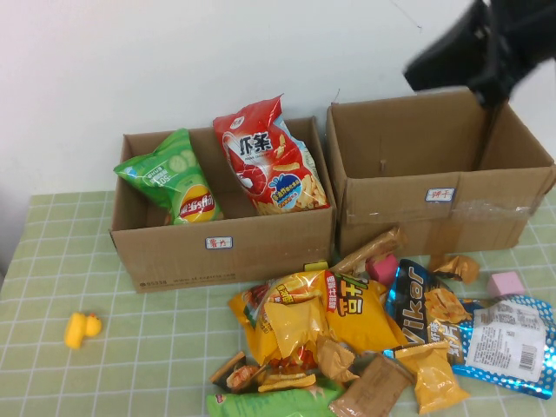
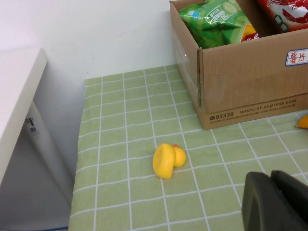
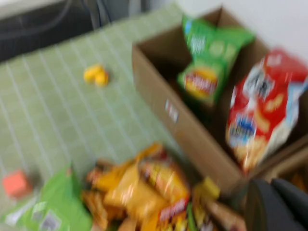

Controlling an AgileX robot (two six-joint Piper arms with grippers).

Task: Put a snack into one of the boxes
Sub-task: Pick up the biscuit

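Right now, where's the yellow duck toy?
High view: yellow duck toy lies alone on the tablecloth at the robot's left, in front of the left box, well apart from the snack pile.

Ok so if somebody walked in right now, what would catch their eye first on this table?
Probably the heap of snack bags spilling over the green checked cloth in front of the two cardboard boxes. Next, the left box, with a green chip bag and a red snack bag standing in it, while the right box looks empty. The right claw hangs above that box; the left claw is held well above the table, away from a small yellow duck.
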